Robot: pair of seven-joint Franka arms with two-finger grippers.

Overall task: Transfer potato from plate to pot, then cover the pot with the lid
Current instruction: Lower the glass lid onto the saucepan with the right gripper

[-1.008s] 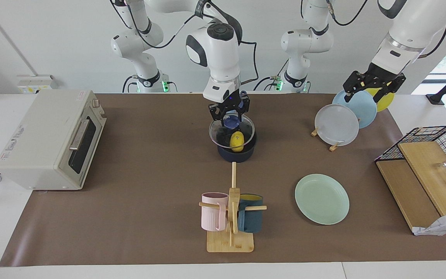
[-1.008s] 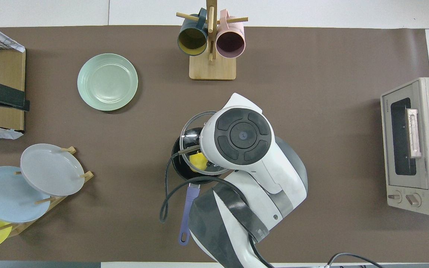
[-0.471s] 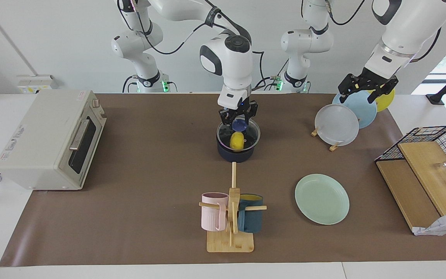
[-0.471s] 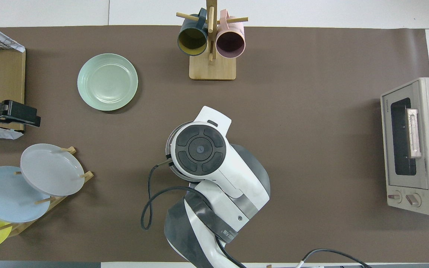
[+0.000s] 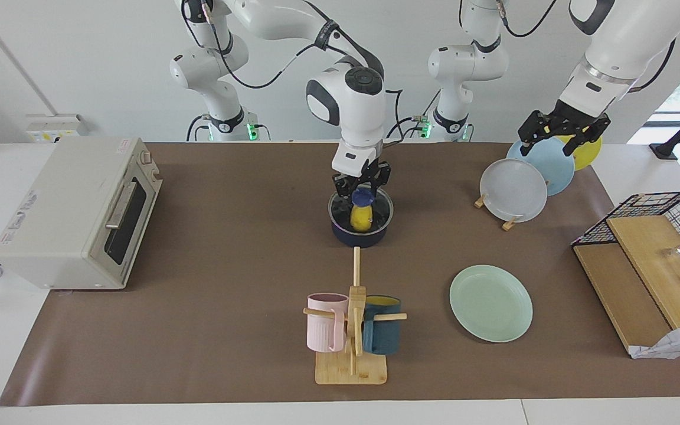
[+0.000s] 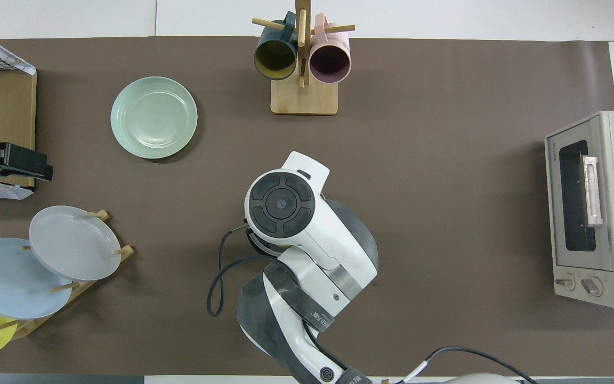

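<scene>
The pot (image 5: 359, 231) is a small, round, dark navy saucepan standing on the brown-covered surface (image 5: 228, 248) directly beneath the right arm's end, nearer to the robots than the wooden mug rack (image 5: 352, 330). In the overhead view the right arm covers it almost completely.

Inside the pot sits the potato (image 5: 362, 217), a smooth bright-yellow oval, seen through the lid (image 5: 376, 208). The lid is clear glass with a thin metal rim and a blue knob at its centre; it lies level on the pot's rim.

The right end effector (image 5: 362, 190) is directly over the pot, pointing straight down, and is clenched on the lid's blue knob.

The plate (image 5: 490, 303) is a pale mint-green round with a raised rim and nothing on it. It lies flat on the surface, farther from the robots than the pot and toward the left arm's end.

The left end effector (image 5: 563, 133) hangs in the air with its fingers spread and nothing between them, near the plate stand.
</scene>
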